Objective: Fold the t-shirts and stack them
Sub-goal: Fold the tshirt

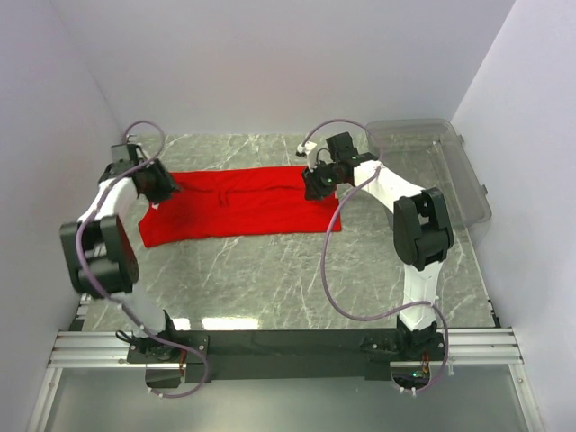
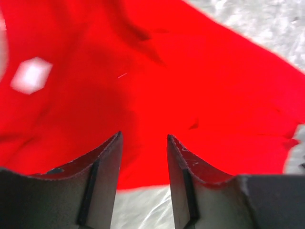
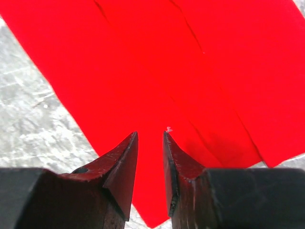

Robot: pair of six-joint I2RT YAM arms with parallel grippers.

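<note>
While both arms reached over the grey marbled worktop (image 1: 270, 279), the red t-shirt (image 1: 238, 205) lay flat on it as a long folded band. It ran from 9 o'clock to 3 o'clock across the half of the surface nearer 12 o'clock. Its 9 o'clock end was the broader one and spread further toward 6 o'clock than the rest. A faint crease ran lengthwise along the middle of the band.

The left claw (image 1: 160, 184) hung over the 9 o'clock end of the cloth. In its wrist view the two dark fingers (image 2: 102, 167) stood moderately apart with nothing between them. Red cloth filled most of that view, and the cloth's edge and bare marble showed just below the tips. A blurred white label (image 2: 31, 75) sat on the cloth toward 10 o'clock of that view.

The right claw (image 1: 319, 183) hung over the 3 o'clock end, near the corner toward 12 o'clock. Its fingers stood narrowly apart, the slit between them clear, gripping no cloth. Several overlapping layers of the shirt ran away from the tips, with marble showing at 9 o'clock. Whether either claw's tips touched the cloth could not be told.

The clear plastic bin (image 1: 432, 166) stood at 2 o'clock on the worktop against the side wall, apart from the shirt.
</note>
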